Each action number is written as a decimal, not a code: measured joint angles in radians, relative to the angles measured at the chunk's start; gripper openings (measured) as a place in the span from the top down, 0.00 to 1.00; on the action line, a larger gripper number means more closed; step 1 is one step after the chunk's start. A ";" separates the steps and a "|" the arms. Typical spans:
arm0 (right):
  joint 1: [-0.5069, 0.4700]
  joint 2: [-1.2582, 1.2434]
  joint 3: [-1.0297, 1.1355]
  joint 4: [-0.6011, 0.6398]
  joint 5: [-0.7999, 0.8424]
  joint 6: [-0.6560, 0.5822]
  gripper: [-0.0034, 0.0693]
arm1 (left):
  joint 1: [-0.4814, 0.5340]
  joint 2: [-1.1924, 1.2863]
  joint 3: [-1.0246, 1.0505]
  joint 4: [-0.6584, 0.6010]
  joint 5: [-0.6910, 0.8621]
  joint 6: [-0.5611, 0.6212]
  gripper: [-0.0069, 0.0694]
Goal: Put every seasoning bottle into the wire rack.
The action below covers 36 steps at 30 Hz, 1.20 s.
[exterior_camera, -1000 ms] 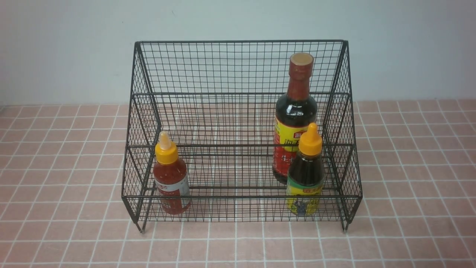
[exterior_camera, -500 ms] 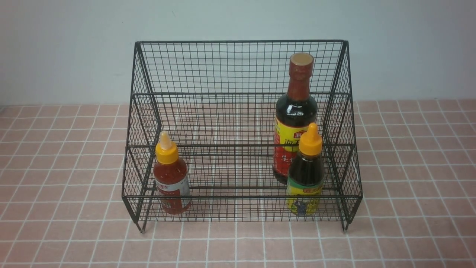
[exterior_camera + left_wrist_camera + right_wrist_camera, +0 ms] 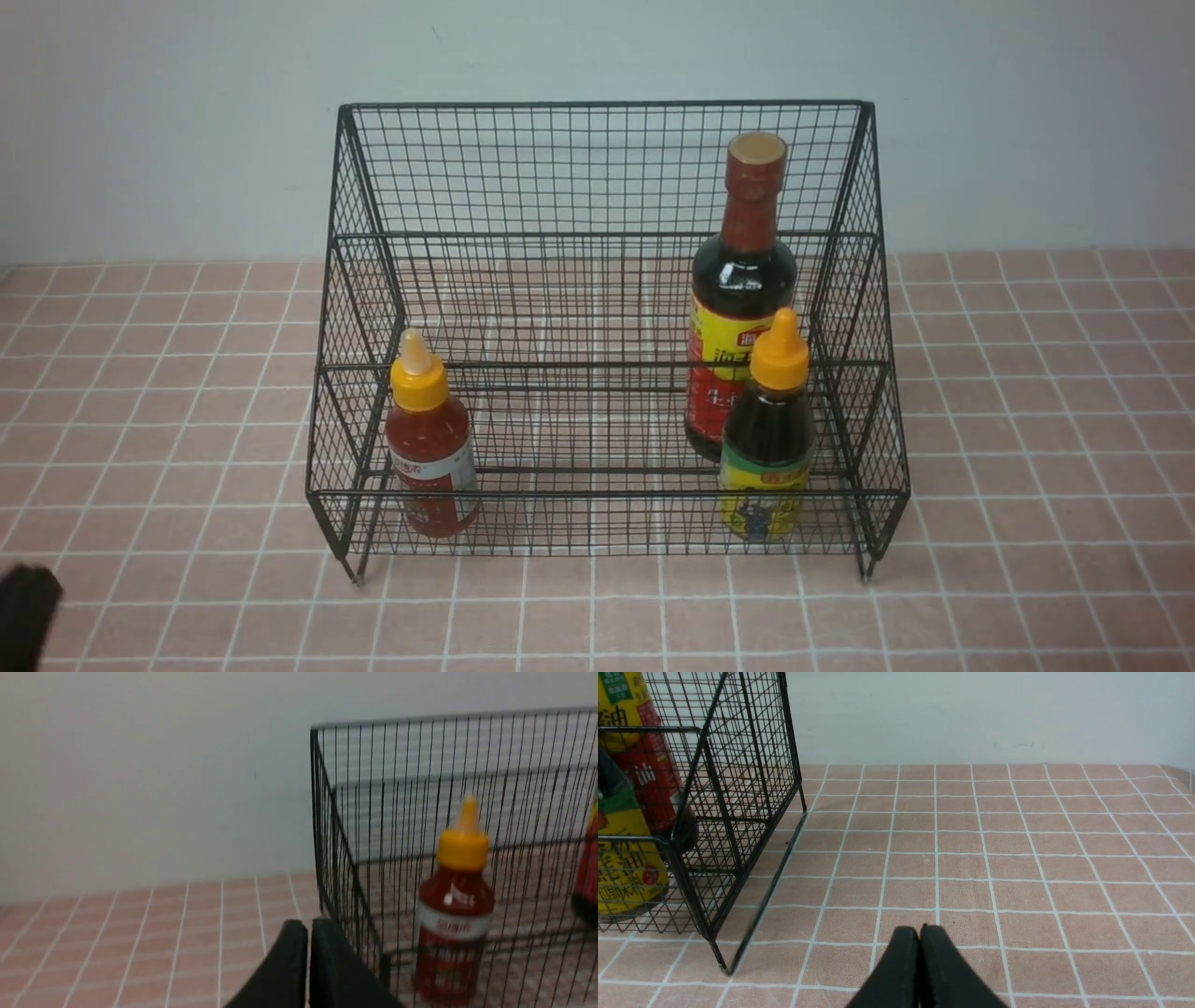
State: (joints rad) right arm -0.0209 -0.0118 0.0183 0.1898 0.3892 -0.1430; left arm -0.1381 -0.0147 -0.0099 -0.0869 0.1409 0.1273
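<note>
Three seasoning bottles [image 3: 766, 429] upright in wire rack [image 3: 597, 168], both jaws closed, empty

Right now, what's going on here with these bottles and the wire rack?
All three bottles already stand upright in the wire rack: the red-sauce bottle on the front step at the robot's left, the small dark bottle front right, and the tall soy-sauce bottle just behind it. Neither gripper holds anything. The left gripper is shut beside the rack's left side, and the right gripper is shut over bare tiles.
</note>
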 joint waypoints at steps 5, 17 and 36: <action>0.000 0.000 0.000 0.000 0.000 0.000 0.97 | 0.005 0.000 0.038 0.093 0.082 -0.063 0.92; 0.000 0.000 0.000 0.000 0.000 0.000 0.97 | 0.005 0.000 0.038 0.123 0.228 -0.089 0.92; 0.000 0.000 0.000 0.001 0.000 0.000 0.97 | 0.005 0.000 0.038 0.120 0.228 -0.086 0.92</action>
State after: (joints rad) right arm -0.0209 -0.0118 0.0183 0.1907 0.3892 -0.1430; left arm -0.1328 -0.0147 0.0285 0.0333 0.3691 0.0412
